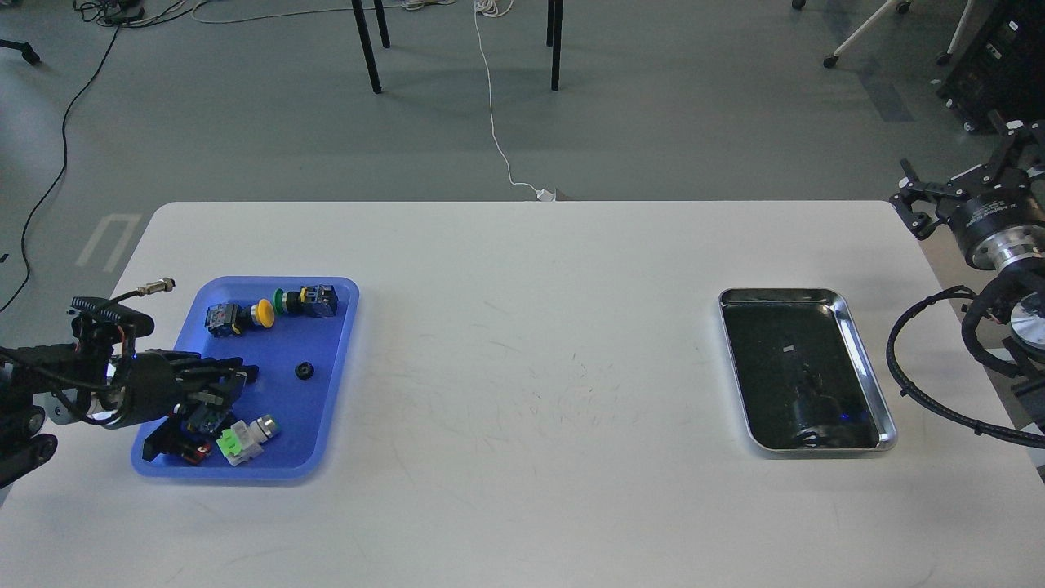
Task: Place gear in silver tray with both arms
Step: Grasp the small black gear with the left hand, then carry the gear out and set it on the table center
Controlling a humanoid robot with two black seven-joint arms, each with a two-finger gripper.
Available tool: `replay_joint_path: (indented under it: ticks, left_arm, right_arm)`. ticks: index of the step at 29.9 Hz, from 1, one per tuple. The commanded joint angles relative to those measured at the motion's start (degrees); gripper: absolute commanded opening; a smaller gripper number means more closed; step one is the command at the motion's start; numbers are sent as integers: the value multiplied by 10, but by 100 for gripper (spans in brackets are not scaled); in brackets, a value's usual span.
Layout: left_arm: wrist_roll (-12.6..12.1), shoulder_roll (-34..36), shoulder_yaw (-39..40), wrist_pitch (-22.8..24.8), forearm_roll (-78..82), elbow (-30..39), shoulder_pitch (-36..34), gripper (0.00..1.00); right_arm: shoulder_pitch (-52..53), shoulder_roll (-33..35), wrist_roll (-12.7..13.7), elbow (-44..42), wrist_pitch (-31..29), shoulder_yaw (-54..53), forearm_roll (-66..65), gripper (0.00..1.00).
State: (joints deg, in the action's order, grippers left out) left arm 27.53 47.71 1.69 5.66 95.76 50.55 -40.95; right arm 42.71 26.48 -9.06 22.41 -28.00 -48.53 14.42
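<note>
The gear (304, 370) is a small black round part lying in the blue plastic tray (331, 343) at the left. My left gripper (243, 382) hovers over that tray, a short way left of the gear and not touching it; its black fingers are nearly closed and hold nothing. The silver tray (864, 359) lies on the right side of the white table, and its dark mirror-like bottom holds nothing. My right gripper (921, 204) is off the table's far right corner, behind the silver tray; it is wide open and empty.
The blue tray also holds a yellow-capped button (261, 312), a green-capped switch (306, 300), a white and green part (243, 437) and a black and red part (175, 445). A black cable loop (922, 392) hangs right of the silver tray.
</note>
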Motion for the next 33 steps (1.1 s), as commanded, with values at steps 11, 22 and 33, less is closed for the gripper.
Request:
replay_joint_path:
  ticks: [11, 22, 33]
  left_arm:
    - [5, 2, 12, 51, -4, 155, -194, 13]
    - [-25, -247, 2, 46, 38, 138, -198, 14]
    - [-57, -391, -1, 47, 46, 81, -143, 14]
  right_arm:
    - [-61, 83, -17, 104, 0, -10, 1, 99]
    - [-170, 202, -17, 233, 0, -16, -1, 99]
    - [-221, 241, -18, 301, 0, -8, -5, 99]
